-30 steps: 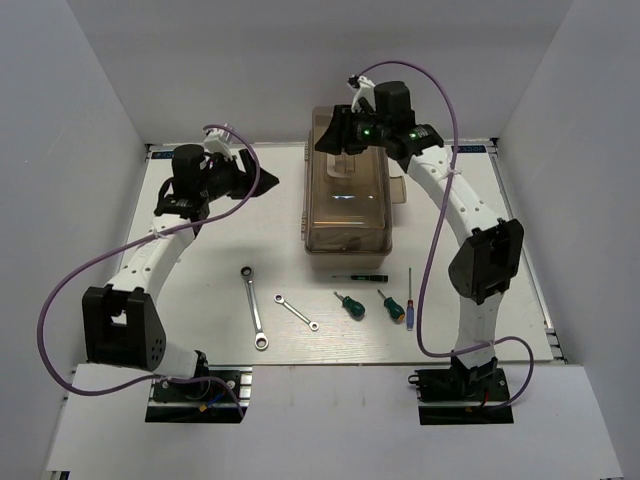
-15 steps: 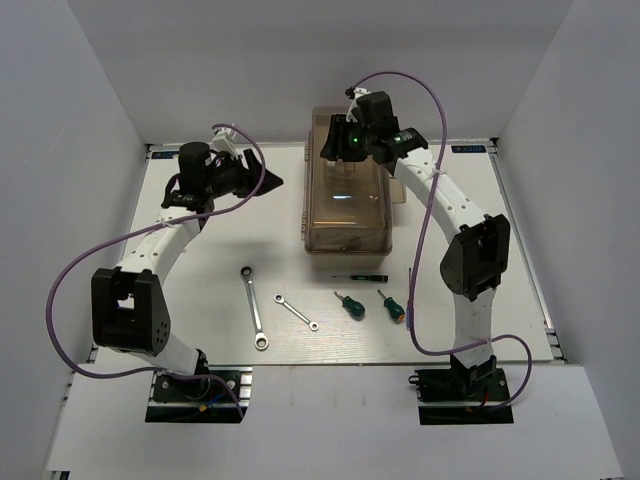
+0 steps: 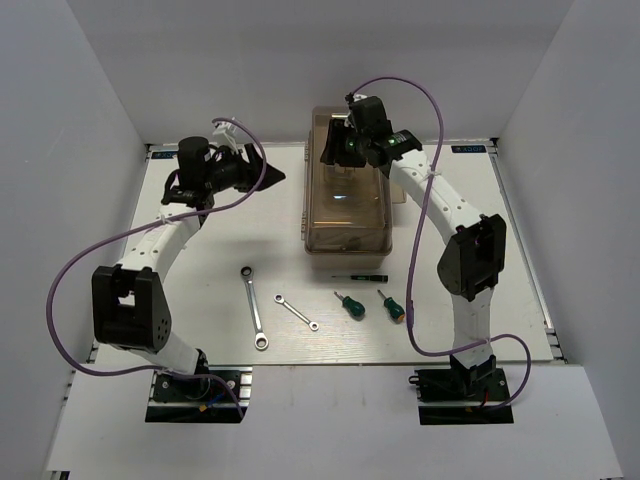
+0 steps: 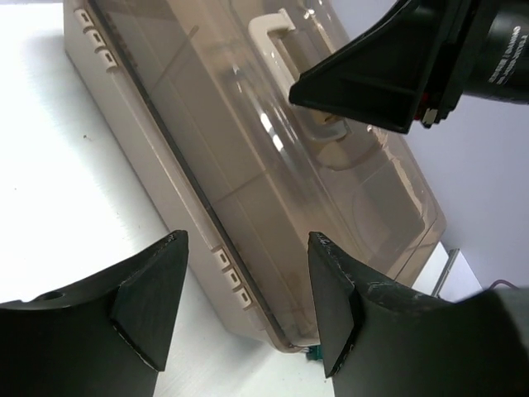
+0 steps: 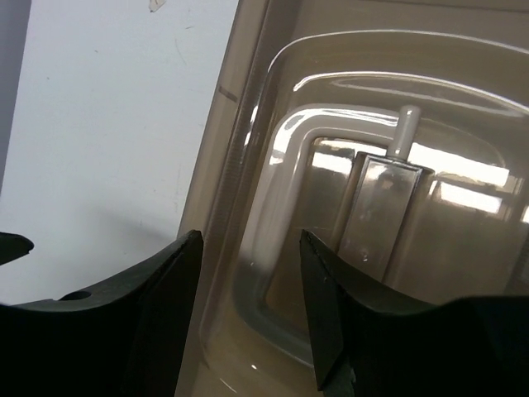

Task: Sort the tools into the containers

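Observation:
The toolbox with its translucent brownish lid stands shut at the table's middle back; its pale handle shows under the lid. My right gripper hangs open above the lid's far end, over the handle. My left gripper is open and empty, left of the toolbox, facing its hinged side. On the table in front lie the long wrench, short wrench, two green-handled screwdrivers, the blue-handled screwdriver and the dark pen-like tool.
White walls close in the table on the left, back and right. The right arm's purple cable loops down over the table's right side. No beige trays show outside the toolbox.
My right gripper has turned and sunk lower over the far end of the lid. My left gripper has shifted slightly toward the toolbox. The tools have not moved.

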`<state>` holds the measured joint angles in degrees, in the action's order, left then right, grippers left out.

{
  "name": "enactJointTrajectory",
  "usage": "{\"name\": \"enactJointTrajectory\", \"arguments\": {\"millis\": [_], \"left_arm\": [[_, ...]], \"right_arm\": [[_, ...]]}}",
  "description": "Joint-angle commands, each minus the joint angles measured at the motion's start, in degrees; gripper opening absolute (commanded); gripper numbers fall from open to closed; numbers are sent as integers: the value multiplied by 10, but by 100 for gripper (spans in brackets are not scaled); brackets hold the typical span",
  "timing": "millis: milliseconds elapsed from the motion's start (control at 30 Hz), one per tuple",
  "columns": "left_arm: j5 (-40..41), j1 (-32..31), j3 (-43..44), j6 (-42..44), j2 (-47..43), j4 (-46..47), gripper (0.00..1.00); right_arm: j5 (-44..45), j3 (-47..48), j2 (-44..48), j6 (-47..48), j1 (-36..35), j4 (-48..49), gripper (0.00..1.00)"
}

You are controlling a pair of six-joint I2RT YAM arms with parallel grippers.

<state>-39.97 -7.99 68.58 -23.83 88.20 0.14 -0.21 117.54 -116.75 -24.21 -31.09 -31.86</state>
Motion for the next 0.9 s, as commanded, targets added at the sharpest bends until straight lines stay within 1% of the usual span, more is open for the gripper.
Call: {"name": "enactJointTrajectory", "arguments": {"millis": [0, 100, 167, 300, 433, 600, 700, 867], "left_arm": [[-16, -2, 32, 9, 0, 14, 70], [-21, -2, 43, 14, 6, 14, 71], [-21, -2, 49, 14, 6, 14, 71], [-21, -2, 60, 20, 11, 8, 71], [-33, -2, 73, 20, 22, 14, 71], [-51, -2, 100, -6, 53, 35, 71], [-63, -7, 115, -15, 69, 53, 71], [-74, -18, 142, -34, 101, 67, 71]], "right_arm": [[-19, 19, -15, -35, 4, -22, 57], [-51, 19, -27, -65, 6, -27, 57], [-64, 23, -34, -75, 9, -29, 55], [-95, 25, -44, -95, 13, -27, 48], [-129, 28, -46, -109, 22, -15, 45], [-173, 39, -48, -132, 38, 17, 40], [-185, 45, -49, -139, 48, 26, 40], [-204, 47, -46, -146, 57, 38, 38]]}}
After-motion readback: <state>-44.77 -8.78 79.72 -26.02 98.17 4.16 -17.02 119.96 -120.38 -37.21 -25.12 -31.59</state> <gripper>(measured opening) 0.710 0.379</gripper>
